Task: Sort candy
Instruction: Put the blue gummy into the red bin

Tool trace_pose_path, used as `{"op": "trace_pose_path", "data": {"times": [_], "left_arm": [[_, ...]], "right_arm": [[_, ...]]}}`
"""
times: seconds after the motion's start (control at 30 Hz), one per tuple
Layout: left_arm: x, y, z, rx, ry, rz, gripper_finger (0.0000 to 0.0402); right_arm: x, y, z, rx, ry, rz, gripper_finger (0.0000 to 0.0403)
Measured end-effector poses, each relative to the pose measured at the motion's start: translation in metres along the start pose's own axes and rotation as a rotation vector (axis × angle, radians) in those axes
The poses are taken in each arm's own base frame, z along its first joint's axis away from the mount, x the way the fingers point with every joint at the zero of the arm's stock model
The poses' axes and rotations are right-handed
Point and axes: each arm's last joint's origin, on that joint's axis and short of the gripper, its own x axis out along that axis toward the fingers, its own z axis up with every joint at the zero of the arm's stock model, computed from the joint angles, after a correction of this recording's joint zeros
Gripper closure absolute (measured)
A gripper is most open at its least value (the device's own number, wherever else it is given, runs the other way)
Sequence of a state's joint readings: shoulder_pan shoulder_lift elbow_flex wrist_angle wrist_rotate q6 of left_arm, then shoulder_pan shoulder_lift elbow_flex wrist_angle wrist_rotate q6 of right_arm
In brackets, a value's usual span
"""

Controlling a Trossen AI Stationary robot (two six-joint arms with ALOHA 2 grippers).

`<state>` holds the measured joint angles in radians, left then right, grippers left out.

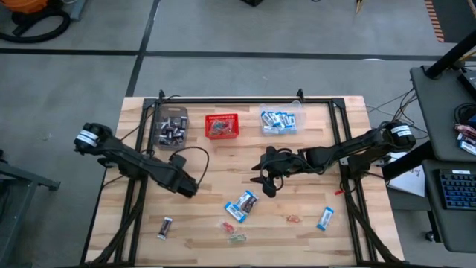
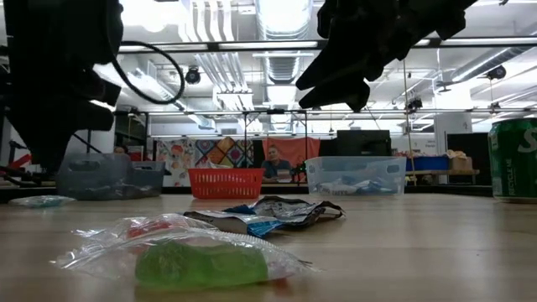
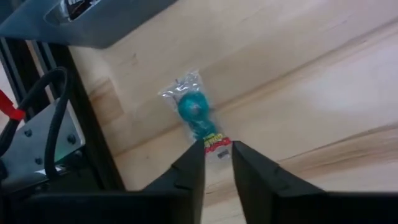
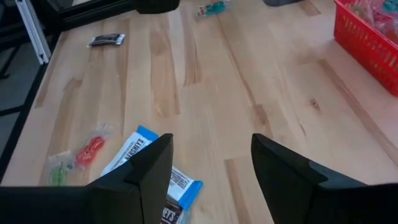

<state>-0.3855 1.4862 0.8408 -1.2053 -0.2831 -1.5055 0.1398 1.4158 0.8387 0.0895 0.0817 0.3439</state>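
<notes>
Wooden table (image 1: 223, 160), scattered candy (image 1: 242, 205).

One camera looks straight down on the whole pale wooden slatted table (image 1: 223, 160). Another sits at tabletop level, facing across into the room. Each wrist camera peers closely past its own fingers. The red mesh basket (image 1: 222, 125) appears overhead, low (image 2: 225, 182), and right-wrist (image 4: 367, 38).

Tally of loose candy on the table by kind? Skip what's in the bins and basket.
Blue-and-white packets: 3, an overlapping pair and a single
Dark mini bars: 2
Twist-wrapped pieces: 4, red, green, orange-red, teal at the left hand
Total: 9
</notes>
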Motion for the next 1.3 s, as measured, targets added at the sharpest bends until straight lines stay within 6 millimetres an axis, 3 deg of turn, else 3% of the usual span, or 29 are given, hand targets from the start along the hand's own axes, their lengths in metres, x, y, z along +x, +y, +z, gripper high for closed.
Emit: {"op": "trace_pose_path", "data": {"times": [0.27, 0.47, 1.0, 1.3], "left_arm": [[0.011, -0.002, 0.0, -0.023, 0.012, 0.043, 0.0258], [0.031, 0.001, -0.006, -0.057, 0.011, 0.031, 0.0248], [0.052, 0.004, -0.012, -0.102, -0.012, -0.011, 0.0291], [0.043, -0.002, -0.009, -0.057, 0.0, -0.037, 0.0381]], "right_arm": [[0.0, 0.0, 0.0, 0.0, -0.002, 0.002, 0.0197], [0.0, 0.003, -0.001, -0.007, 0.001, 0.009, 0.0197], [0.0, 0.008, -0.003, -0.02, 0.006, 0.023, 0.0197], [0.0, 0.008, -0.003, -0.019, 0.009, 0.022, 0.0197]]}}
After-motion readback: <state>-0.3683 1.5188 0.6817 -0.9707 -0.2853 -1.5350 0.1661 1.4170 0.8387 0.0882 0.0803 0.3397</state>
